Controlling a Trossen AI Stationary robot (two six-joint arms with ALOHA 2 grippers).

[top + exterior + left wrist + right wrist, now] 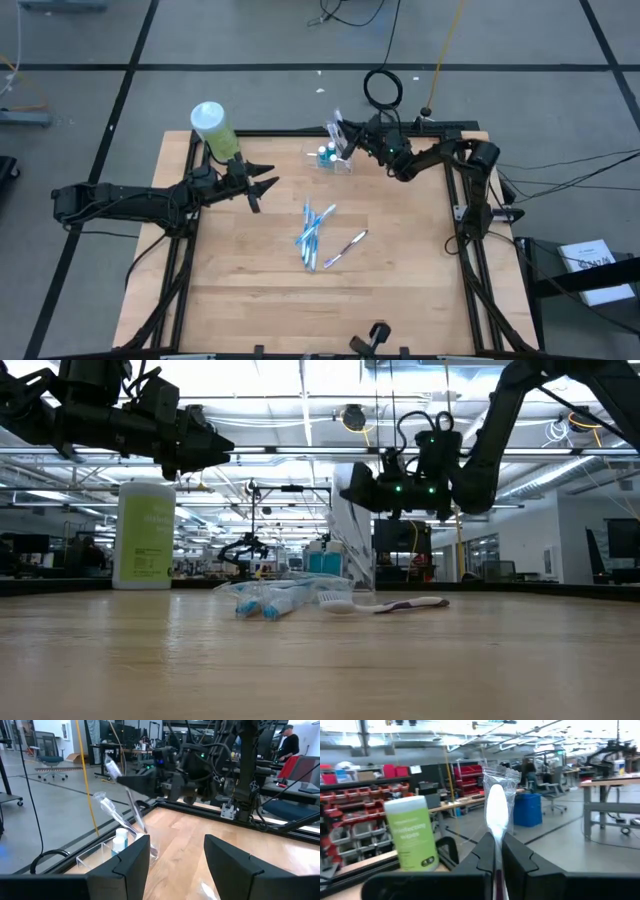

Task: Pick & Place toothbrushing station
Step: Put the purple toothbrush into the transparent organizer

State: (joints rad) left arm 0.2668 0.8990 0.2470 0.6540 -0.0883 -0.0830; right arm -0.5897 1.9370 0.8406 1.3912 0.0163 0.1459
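A clear plastic holder stands near the table's far edge with small white-capped blue bottles and a wrapped toothbrush leaning in it. My right gripper hovers just above it, shut on another wrapped toothbrush. Several blue and white toothbrushes and a purple one lie flat on the table's middle. My left gripper hangs open above the table's left part, level, with nothing between its fingers. My right gripper pinches the wrapped toothbrush between its two fingers just below the white head. The fingers come nearly level from the table's right side. The head and wrapper end stick up past the fingertips. The handle slants down toward the clear holder; whether it rests inside is unclear.
A light-green wipes bottle with a white cap stands at the table's far left corner, behind my left gripper. A black frame rail runs along the table's right edge. Bare wood lies near the front edge.
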